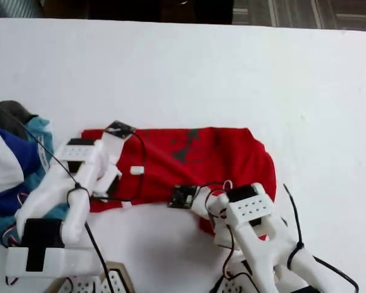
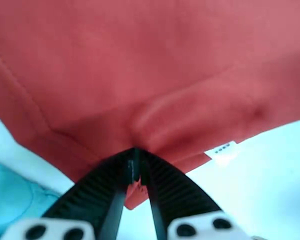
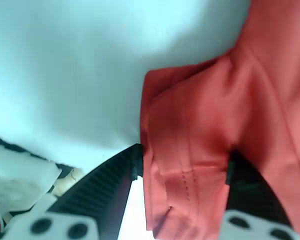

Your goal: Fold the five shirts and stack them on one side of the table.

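Note:
A red shirt (image 1: 195, 160) lies spread across the middle of the white table (image 1: 232, 73), with a dark print facing up. My left gripper (image 1: 117, 159) sits at the shirt's left edge. In the left wrist view the left gripper (image 2: 136, 172) is shut, pinching a fold of the red shirt (image 2: 150, 65) near a small white tag (image 2: 223, 150). My right gripper (image 1: 202, 204) is at the shirt's front edge. In the right wrist view the right gripper (image 3: 182, 167) stands open, a doubled hem of the red shirt (image 3: 230, 100) lying between its fingers.
A heap of other shirts (image 1: 15, 162) in teal, blue, white and dark grey lies at the table's left edge, beside the left arm. Bare white tabletop stretches behind and to the right of the red shirt. Cables hang around both arm bases.

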Robot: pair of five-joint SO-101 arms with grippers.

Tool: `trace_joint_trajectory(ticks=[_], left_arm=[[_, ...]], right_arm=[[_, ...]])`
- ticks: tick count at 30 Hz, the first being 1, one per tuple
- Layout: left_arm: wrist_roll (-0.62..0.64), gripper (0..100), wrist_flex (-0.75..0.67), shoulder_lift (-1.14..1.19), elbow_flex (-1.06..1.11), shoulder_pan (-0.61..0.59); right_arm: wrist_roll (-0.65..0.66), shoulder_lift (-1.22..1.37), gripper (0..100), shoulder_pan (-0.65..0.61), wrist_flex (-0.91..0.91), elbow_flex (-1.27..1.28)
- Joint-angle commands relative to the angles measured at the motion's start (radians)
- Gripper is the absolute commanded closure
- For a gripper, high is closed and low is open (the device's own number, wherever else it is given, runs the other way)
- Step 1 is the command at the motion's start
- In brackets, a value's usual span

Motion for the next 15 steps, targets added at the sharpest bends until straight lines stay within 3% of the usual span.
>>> trace_joint_trajectory(ticks=[1, 4, 8, 15], left_arm=[[-0.002, 97, -0.011, 0.026, -0.019, 0.005], [-0.002, 97, -0.011, 0.026, -0.018, 0.005], [-0.002, 97, -0.011, 0.026, -0.018, 0.005], [-0.002, 97, -0.011, 0.026, -0.018, 0.005]], right_arm=[[-0.012, 0.120, 72.6, 0.005, -0.050, -0.029], [-0.014, 0.222, 75.7, 0.005, -0.041, -0.078], [-0.018, 0.291, 98.0, 0.007, -0.041, -0.121], [-0.018, 0.209, 97.9, 0.007, -0.038, -0.130]])
